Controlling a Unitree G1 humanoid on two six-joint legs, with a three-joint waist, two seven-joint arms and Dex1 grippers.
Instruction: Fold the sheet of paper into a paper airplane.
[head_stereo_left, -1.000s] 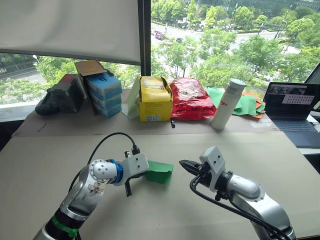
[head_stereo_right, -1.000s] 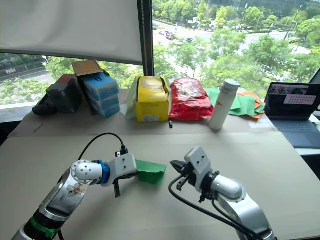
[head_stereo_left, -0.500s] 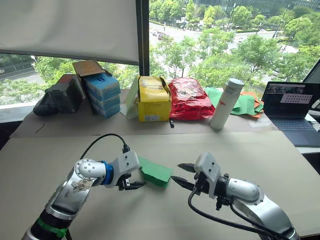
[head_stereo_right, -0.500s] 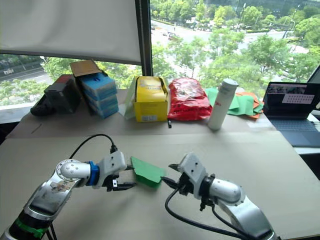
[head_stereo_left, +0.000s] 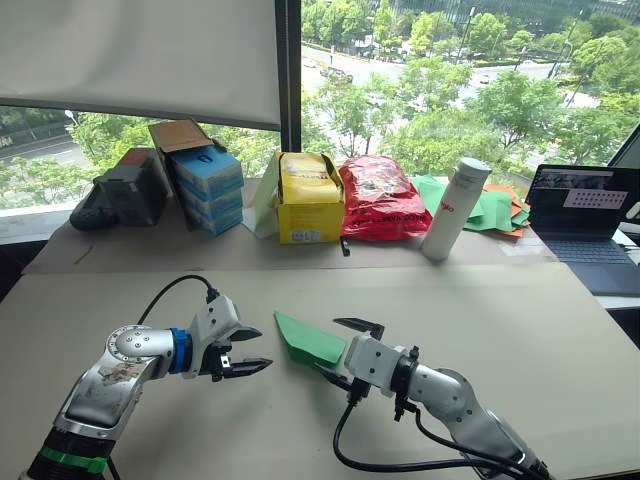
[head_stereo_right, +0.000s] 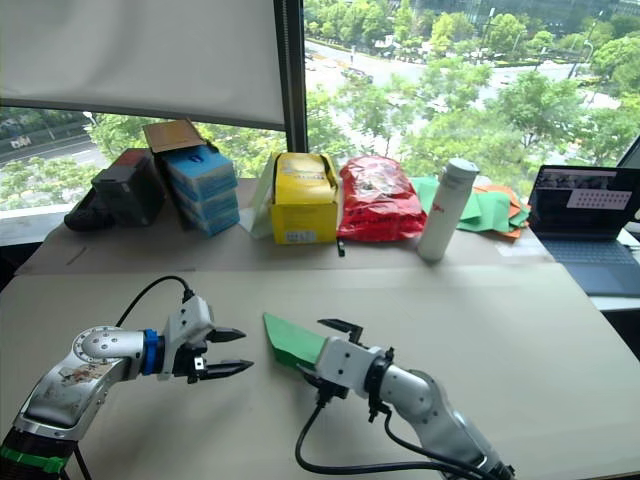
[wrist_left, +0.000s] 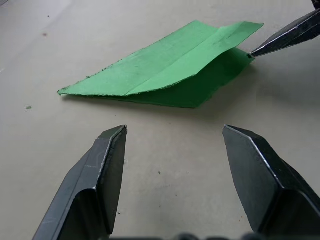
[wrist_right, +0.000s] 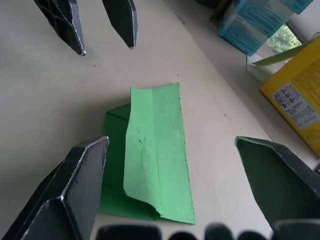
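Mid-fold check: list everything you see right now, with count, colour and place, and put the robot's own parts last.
Folded green sheet of paper: one, green, on the beige table between the two grippers, pointed end towards the left gripper.
Yellow carton box: one, yellow, back centre.
Red plastic bag: one, red, right of the yellow box.
White cylindrical bottle: one, white, upright, right of the red bag.
Heap of loose sheets: one, green and orange, behind the bottle.
Blue boxes: a stack, blue, back left.
Dark case: one, black, far back left.
Laptop: one, dark, open, far right.
Left gripper: one, black fingers, open, apart from the paper.
Right gripper: one, black fingers, open at the paper's wide end.
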